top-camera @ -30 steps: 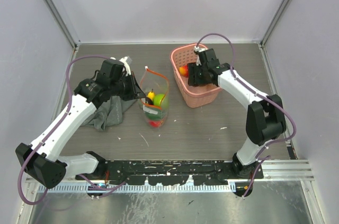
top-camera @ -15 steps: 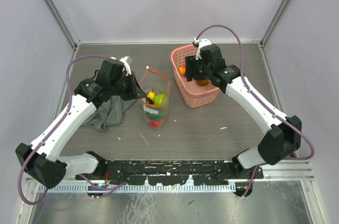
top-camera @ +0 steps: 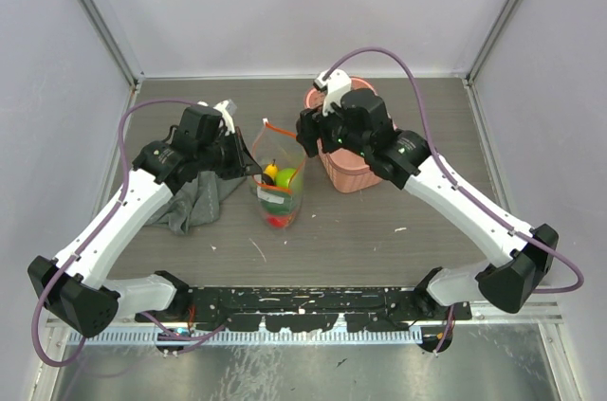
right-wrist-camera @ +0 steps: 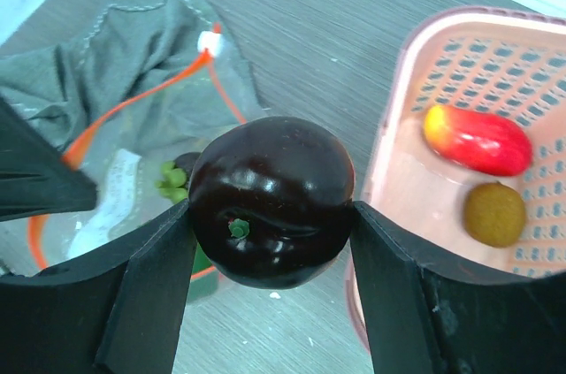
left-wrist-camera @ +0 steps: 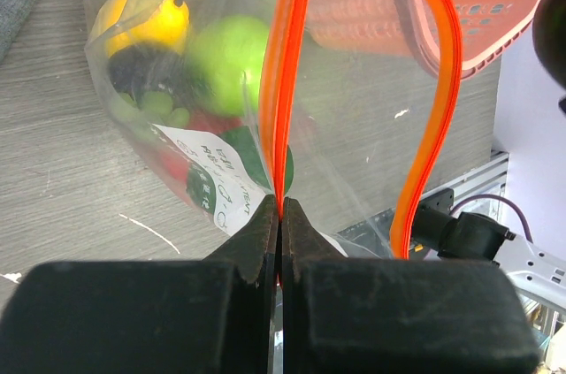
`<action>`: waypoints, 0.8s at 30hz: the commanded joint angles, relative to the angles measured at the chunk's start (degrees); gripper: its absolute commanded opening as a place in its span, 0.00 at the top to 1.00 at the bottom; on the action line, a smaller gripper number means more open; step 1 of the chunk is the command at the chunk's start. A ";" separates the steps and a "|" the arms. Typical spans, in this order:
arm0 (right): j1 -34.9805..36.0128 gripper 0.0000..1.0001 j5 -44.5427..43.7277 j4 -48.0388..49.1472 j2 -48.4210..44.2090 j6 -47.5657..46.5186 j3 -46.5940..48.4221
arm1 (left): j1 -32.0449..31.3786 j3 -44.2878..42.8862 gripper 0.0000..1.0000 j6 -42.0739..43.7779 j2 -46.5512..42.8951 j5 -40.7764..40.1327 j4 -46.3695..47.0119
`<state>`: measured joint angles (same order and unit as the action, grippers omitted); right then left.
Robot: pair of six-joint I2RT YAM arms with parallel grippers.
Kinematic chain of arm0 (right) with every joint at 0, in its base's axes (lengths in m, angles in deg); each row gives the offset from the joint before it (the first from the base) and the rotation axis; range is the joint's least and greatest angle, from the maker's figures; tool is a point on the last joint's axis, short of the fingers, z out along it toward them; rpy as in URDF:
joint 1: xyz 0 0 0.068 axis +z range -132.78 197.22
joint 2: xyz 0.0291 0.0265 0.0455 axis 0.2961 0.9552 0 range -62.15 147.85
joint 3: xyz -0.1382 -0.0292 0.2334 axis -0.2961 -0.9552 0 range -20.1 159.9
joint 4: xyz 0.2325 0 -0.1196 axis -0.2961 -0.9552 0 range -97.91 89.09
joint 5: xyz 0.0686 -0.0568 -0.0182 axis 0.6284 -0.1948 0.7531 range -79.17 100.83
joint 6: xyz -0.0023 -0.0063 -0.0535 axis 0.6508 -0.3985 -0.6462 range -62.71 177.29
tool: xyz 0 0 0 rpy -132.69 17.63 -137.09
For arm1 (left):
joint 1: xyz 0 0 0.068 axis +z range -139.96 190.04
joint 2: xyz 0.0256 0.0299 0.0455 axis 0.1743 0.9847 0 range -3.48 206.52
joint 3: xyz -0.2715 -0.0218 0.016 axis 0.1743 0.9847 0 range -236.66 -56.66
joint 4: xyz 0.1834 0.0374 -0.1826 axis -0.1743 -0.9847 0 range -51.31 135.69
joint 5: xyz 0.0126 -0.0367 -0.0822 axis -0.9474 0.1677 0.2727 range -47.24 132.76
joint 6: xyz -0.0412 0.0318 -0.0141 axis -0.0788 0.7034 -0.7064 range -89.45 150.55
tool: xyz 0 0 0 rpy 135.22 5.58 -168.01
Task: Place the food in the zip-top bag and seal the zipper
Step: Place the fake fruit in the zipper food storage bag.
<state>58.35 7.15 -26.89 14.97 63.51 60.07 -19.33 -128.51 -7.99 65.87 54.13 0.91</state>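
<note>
The clear zip-top bag stands on the table with its mouth open upward. It holds a yellow pear, a green apple, grapes and a red item. My left gripper is shut on the bag's orange zipper at one side of the mouth and holds it up. The white slider tab is at the far end. My right gripper is shut on a dark purple plum, in the air between the pink basket and the bag, right of the mouth.
The pink basket stands right of the bag and holds a red-yellow fruit and a brown kiwi. A grey cloth lies left of the bag under my left arm. Walls close in the table's sides.
My right gripper has risen out of the basket with the dark plum and moved left toward the bag. The left arm and bag have not moved.
</note>
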 commanded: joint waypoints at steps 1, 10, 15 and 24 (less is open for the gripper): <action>2.87 0.59 3.58 7.75 -2.14 -1.15 0.89 | -0.17 -0.42 1.00 -0.39 -1.44 1.10 2.76; 4.73 0.58 13.55 11.10 1.59 2.17 0.73 | -0.21 -0.05 1.00 -0.57 -2.05 1.10 2.85; 4.84 0.56 12.30 10.28 4.72 3.59 0.79 | -0.17 0.32 1.00 -0.61 -2.70 0.91 2.74; 4.84 0.45 9.02 7.77 11.39 5.78 2.68 | -0.17 0.58 1.00 -0.75 -3.07 0.99 2.85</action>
<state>62.98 18.41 -20.53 25.99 67.37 60.04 -19.33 -127.73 -8.17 64.68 54.13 0.94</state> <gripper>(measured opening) 0.704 0.005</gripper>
